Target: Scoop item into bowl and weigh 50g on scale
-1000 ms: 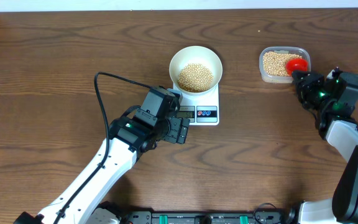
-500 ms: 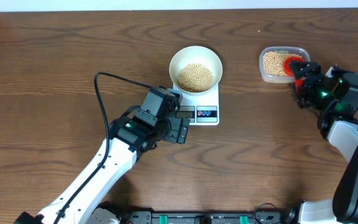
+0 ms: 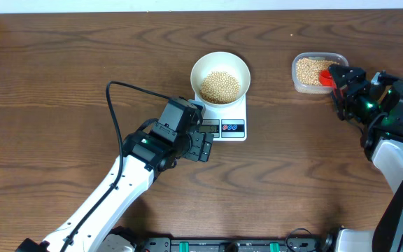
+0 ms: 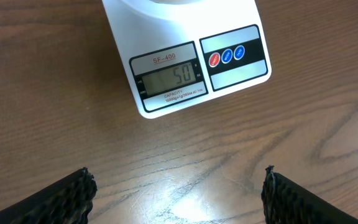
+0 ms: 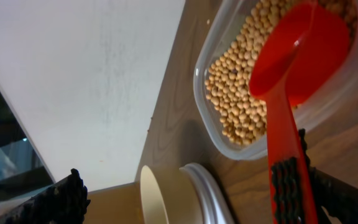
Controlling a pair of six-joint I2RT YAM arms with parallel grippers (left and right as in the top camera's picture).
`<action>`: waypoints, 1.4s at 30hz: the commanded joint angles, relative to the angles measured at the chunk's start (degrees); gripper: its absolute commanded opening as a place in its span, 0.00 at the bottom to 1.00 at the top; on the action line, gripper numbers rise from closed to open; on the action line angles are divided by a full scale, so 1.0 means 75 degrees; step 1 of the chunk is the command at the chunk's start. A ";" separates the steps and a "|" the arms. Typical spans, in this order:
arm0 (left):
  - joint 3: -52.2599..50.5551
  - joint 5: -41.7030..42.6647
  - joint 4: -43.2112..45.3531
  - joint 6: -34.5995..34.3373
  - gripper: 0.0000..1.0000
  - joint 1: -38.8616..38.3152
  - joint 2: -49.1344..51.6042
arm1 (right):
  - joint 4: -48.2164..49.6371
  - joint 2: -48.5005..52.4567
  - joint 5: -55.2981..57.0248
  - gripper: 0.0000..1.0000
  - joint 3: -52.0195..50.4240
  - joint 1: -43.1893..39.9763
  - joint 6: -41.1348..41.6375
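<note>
The bowl (image 3: pixel 196 70) of beans (image 3: pixel 220 85) sits on the scale (image 4: pixel 185 68) at the far edge's middle, reading 50, so the target looks met. The left gripper (image 3: pixel 201 147) hovers spread before it, likely to show the readout. The right gripper (image 3: pixel 338 89), fingers apart, flanks the red scoop (image 5: pixel 297 56), parked in the container (image 5: pixel 211 118) in the far right corner.

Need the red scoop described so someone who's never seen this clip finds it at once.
At the far right of the wooden table sits a clear plastic container of beans. The red scoop reaches its head into that container, handle toward the right claw. It is the only bright red utensil among clear, tan and black neighbours.
</note>
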 commanded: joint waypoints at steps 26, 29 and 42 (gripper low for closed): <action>-0.0009 -0.0128 0.0009 0.0017 0.88 -0.0012 0.0044 | -0.5187 -0.5540 -0.0629 0.99 -0.0032 -0.1081 -0.3599; -0.0009 -0.0128 0.0009 0.0015 0.88 -0.0012 0.0044 | -0.5890 -0.6062 -0.0472 0.99 -0.0032 -0.1078 -0.4045; -0.0009 -0.0125 0.0009 0.0015 0.88 -0.0012 0.0044 | -0.6443 -0.6610 0.0423 0.99 -0.0032 -0.1078 -0.5919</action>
